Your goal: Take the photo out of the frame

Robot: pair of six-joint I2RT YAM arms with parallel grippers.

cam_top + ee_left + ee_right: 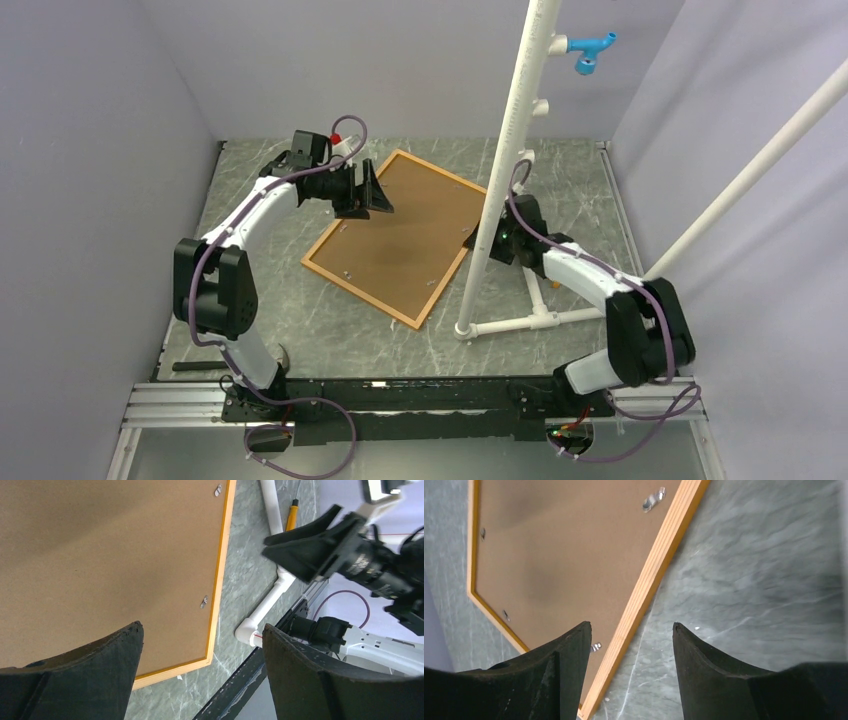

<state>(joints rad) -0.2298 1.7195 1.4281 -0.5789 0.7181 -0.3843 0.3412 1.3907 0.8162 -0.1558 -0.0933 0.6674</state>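
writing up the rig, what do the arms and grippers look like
The left arm and right arm have white curved links, black joints and a purple cable running along each. The left gripper and right gripper are black, with two broad matte fingers tapering to blunt tips.

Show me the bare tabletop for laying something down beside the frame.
Free: the strip of table between the frame and the base rail, and the far right corner behind the white pipe stand. Crowded: the frame's right edge, under the right tool.

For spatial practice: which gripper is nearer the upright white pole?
Right. The right gripper is beside the white pole; the left gripper hovers over the frame's opposite side.
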